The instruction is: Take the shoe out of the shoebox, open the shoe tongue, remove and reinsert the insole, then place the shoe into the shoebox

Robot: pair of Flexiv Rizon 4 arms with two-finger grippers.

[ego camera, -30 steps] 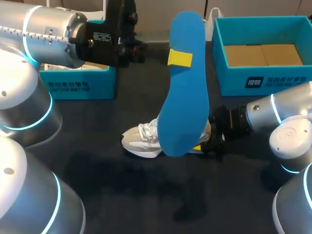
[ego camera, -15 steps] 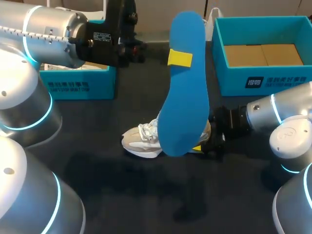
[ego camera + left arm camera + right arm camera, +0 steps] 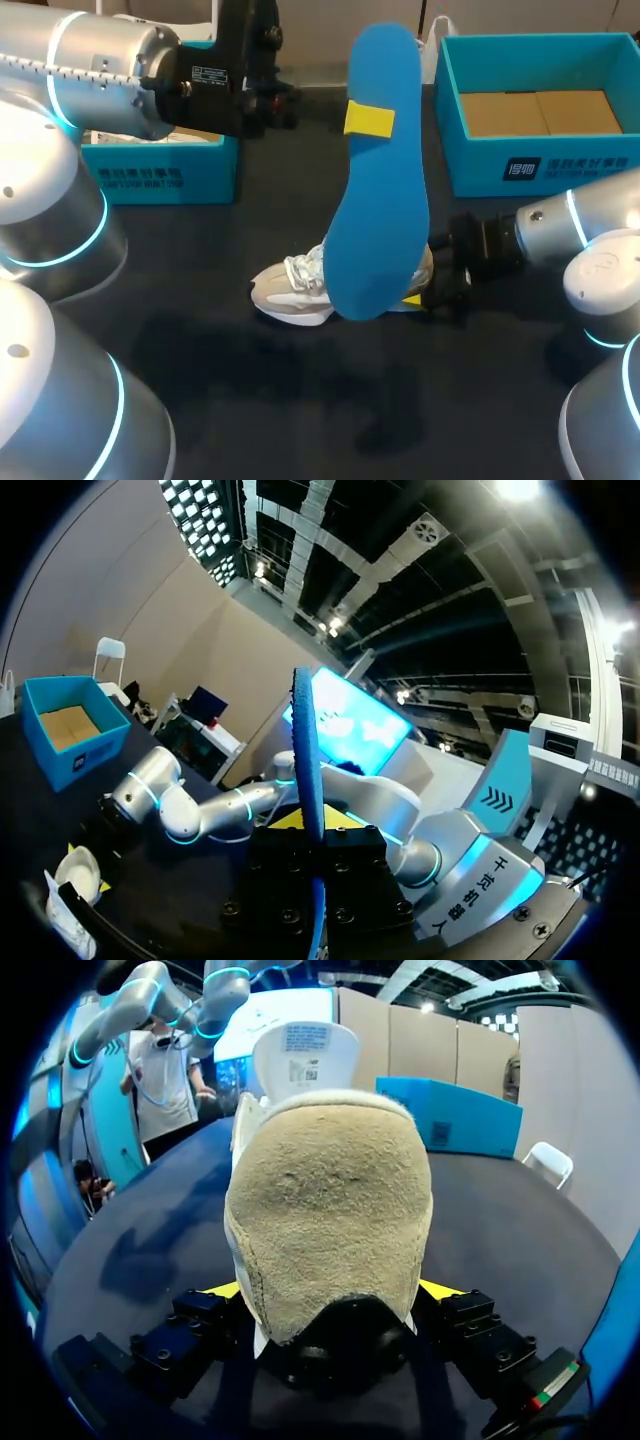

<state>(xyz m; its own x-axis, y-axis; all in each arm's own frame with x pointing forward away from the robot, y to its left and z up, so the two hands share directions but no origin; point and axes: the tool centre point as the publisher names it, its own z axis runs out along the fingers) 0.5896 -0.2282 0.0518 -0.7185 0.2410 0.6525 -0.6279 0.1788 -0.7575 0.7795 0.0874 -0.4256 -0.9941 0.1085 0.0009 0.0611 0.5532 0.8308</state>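
Left gripper [image 3: 370, 120] clamps the blue insole [image 3: 380, 230] aloft; right gripper [image 3: 332, 1290] is open around the shoe's heel mid-table, shoebox [image 3: 470, 165] at two o'clock. Reinsertion likely demands feeding toe-first, tongue [image 3: 305, 1055] clear.

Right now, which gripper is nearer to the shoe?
Right. The right gripper is open around the shoe's heel on the table; the left gripper is raised well above the table, holding the blue insole upright.
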